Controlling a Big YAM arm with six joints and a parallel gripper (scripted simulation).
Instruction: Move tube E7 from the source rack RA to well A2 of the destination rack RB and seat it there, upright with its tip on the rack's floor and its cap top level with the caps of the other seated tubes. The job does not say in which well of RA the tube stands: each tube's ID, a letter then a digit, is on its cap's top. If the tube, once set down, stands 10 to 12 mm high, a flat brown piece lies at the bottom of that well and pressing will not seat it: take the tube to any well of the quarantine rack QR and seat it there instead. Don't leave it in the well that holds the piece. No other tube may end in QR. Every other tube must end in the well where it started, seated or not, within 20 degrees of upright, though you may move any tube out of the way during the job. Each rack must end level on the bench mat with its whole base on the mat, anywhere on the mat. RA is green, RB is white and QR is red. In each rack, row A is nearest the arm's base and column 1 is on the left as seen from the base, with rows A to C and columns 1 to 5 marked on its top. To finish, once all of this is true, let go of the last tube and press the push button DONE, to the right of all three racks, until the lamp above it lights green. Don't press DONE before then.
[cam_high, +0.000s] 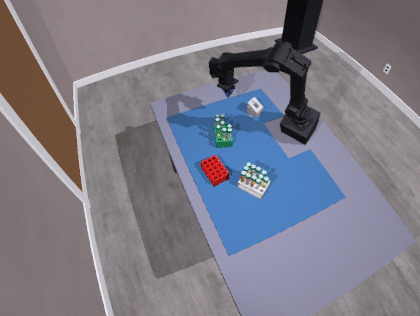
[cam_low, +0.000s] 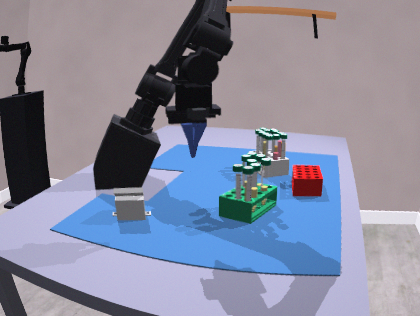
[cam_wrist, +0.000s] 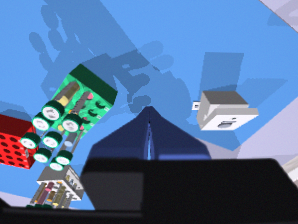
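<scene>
Dark-blue pointed hand (cam_low: 193, 145): closed, empty, above blue mat (cam_low: 200, 235). Green tube rack (cam_low: 248, 201): tube E7 presumably here, cap lettering unreadable. Wrist view shows grey button box (cam_wrist: 223, 111) face; white rack (cam_wrist: 56, 187) cut off.

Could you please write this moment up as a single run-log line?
end effector: shut, empty, above mat | green rack: tubes standing | red rack: no tubes | button box: untouched

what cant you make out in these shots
Cap IDs on the green rack: too small in the top and exterior views, blurred in the wrist view.
White rack: cut off by the gripper body in the wrist view.
Red rack well bottoms: too small and dark.
</scene>
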